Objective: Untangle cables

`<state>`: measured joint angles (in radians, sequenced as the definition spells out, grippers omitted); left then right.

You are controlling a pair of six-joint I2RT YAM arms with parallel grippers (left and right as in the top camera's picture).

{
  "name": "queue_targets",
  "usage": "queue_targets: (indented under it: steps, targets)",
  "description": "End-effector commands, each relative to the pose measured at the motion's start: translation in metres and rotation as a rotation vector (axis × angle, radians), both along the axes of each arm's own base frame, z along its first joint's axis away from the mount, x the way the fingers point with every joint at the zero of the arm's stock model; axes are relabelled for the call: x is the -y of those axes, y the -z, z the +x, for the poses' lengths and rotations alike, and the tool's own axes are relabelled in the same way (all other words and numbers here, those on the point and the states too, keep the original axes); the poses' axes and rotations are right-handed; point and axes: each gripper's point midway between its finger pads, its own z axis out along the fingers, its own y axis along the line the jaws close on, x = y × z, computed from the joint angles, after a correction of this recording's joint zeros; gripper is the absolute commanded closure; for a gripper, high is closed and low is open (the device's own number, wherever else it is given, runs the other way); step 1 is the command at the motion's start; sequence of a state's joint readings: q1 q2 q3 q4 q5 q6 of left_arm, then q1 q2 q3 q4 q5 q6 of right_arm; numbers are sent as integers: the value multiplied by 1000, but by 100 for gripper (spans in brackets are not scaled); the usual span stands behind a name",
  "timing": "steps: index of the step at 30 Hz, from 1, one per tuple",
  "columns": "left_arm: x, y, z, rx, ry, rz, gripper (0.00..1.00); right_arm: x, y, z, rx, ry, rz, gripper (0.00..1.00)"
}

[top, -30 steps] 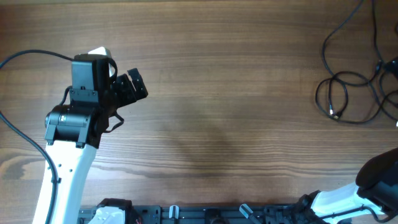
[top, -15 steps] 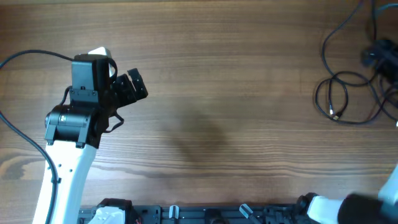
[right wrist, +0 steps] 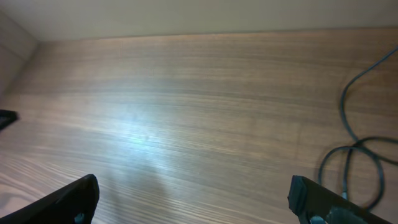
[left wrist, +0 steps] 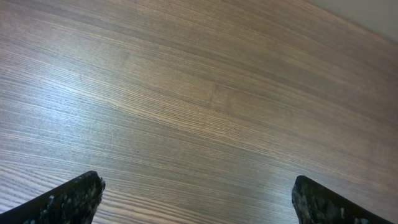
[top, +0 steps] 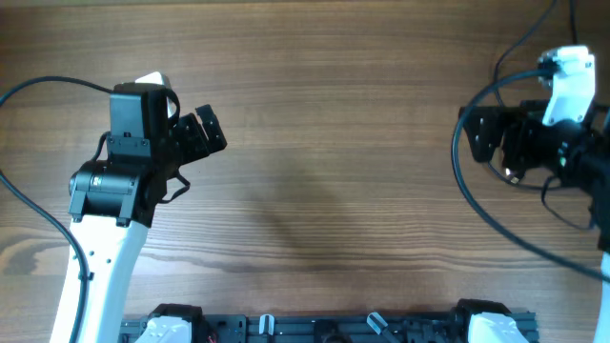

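Nothing is being shown as untangled yet: the cables [right wrist: 357,145] are being seen looped together at the table's [top: 334,114] far right, near the right gripper [right wrist: 194,202], spread wide and empty. The left gripper [left wrist: 199,202], equally wide, is being parked well apart.

One brown wooden table [top: 334,114]. Two black two-finger grippers: left gripper [top: 212,131], right gripper [top: 469,135]. Thin black cables [right wrist: 356,145] beside the right jaws, too tangled to count.

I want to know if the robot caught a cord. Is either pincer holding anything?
No. The left pincer and the right pincer are both open and empty; the cords lie off to one side.
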<state>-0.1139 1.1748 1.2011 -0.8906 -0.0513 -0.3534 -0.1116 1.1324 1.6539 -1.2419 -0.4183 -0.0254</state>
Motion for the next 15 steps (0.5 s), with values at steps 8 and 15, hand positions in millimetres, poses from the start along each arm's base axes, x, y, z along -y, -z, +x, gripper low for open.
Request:
queue_targets:
  steps: [8, 15]
  targets:
    - [0, -3, 2, 8, 3, -4, 0, -6, -2, -6, -30, 5, 57, 0]
    - [0, -3, 2, 8, 3, -4, 0, -12, -9, 5, 79, -61, -1, 0]
